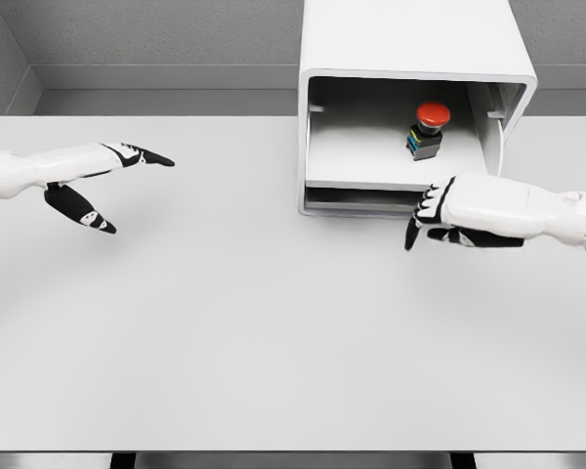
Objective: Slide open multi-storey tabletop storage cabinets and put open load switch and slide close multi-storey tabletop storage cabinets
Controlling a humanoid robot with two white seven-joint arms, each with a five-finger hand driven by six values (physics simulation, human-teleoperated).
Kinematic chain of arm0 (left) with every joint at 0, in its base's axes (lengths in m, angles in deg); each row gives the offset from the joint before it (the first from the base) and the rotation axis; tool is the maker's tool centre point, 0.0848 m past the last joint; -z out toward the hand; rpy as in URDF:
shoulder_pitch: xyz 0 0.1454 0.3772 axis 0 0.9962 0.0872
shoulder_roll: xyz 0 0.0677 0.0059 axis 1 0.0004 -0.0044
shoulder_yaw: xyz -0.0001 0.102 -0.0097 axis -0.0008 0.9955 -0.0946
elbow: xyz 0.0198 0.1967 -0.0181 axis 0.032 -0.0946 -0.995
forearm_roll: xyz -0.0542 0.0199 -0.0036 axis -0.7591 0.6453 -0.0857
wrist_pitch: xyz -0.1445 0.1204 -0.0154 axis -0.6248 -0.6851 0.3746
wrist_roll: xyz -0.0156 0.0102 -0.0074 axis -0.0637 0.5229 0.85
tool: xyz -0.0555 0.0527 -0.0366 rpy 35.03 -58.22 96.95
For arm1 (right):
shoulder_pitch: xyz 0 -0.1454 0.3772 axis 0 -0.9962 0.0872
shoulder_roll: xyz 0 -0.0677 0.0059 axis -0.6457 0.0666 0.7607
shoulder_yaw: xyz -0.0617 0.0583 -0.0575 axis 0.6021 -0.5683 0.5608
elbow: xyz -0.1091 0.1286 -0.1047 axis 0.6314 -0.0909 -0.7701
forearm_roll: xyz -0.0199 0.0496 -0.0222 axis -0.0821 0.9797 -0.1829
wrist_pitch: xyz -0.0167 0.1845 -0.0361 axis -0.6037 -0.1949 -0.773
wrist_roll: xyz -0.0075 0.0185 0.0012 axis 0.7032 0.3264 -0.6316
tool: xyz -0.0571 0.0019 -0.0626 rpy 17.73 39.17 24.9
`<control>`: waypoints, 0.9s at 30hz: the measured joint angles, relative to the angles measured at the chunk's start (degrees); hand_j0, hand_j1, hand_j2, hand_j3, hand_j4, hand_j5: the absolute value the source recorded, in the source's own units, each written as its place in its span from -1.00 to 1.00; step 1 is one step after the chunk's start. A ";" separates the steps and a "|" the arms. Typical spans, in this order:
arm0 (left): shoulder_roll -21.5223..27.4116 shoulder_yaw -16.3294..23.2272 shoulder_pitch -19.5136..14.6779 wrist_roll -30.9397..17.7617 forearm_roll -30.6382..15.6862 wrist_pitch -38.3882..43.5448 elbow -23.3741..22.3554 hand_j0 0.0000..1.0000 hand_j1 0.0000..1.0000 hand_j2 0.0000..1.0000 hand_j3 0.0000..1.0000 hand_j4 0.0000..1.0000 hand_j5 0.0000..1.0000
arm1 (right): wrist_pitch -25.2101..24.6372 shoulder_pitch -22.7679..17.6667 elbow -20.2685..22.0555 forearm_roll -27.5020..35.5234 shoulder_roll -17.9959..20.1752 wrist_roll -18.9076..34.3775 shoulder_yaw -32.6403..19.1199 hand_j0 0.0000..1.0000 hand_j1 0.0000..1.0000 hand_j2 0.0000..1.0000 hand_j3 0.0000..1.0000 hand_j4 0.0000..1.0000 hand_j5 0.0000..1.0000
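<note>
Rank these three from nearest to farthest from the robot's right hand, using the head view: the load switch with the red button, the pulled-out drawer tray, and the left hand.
1. Drawer tray: its front edge sits just above the right hand.
2. Load switch: farther back, standing on that tray inside the cabinet.
3. Left hand: far across the table, at the picture's left.

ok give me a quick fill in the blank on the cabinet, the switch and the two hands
1. The load switch has a ____ button on top.
2. The switch sits ____ the white cabinet, on its shelf.
3. The ____ hand is the one nearer the cabinet, just below its open front.
4. The left hand holds ____, its fingers spread above the table.

Missing words: red; inside; right; nothing
</note>
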 measured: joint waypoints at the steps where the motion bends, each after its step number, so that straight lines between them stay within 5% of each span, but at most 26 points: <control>1: 0.00 0.00 0.00 0.00 0.02 0.00 -0.01 1.00 1.00 1.00 1.00 1.00 1.00 | 0.00 0.62 -0.32 -0.14 -0.06 0.00 0.21 0.01 0.01 0.01 0.01 0.01 0.01; 27: 0.00 0.10 0.00 0.00 0.07 0.00 -0.17 1.00 1.00 1.00 1.00 1.00 1.00 | -0.02 8.17 -12.83 -2.40 -5.10 0.00 4.03 0.06 0.06 0.06 0.06 0.06 0.06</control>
